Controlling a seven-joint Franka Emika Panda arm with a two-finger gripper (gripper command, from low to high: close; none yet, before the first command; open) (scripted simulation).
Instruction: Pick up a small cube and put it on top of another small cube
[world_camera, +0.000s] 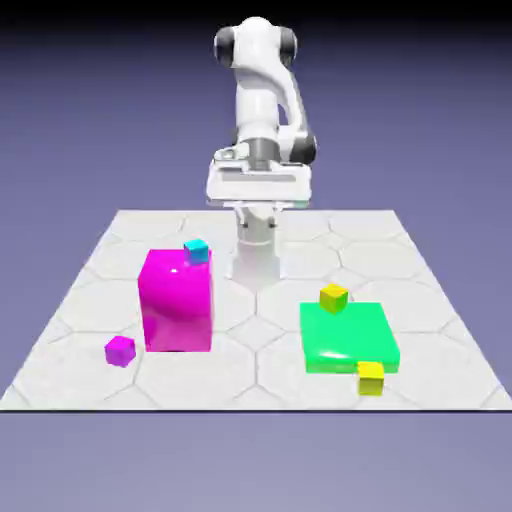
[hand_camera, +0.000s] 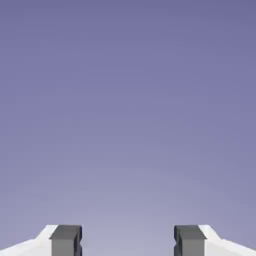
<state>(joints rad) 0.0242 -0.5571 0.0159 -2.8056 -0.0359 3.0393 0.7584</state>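
Arm: the white robot arm (world_camera: 262, 100) is seen at the top middle of the exterior view, with its hand held above the table (world_camera: 250, 385), a pale surface marked with thin polygonal lines. Gripper (hand_camera: 128, 241): open, nothing held; its two grey fingertips (hand_camera: 65, 241) are set wide apart in the hand view, with only the blue-violet backdrop (hand_camera: 128, 125) seen between and beyond them.

Small purple-violet cube (world_camera: 120, 351): located on the table near the front, toward the exterior view's left, turned at an angle. Near it, on the side toward the exterior view's right, a tall glossy magenta block (world_camera: 178, 305) is observed standing upright. A small cyan cube (world_camera: 196, 251) is noted at the top of the magenta block, toward the exterior view's right.

Small bright lemon-yellow cube (world_camera: 370, 379): located at the front side of a low, flat, glossy green block (world_camera: 345, 335), toward the exterior view's right; whether the two are in contact cannot be determined. A small golden-yellow cube (world_camera: 334, 298) is seen at the rear edge of the green block's top. The purple-violet cube and the lemon-yellow cube are well apart, unstacked.
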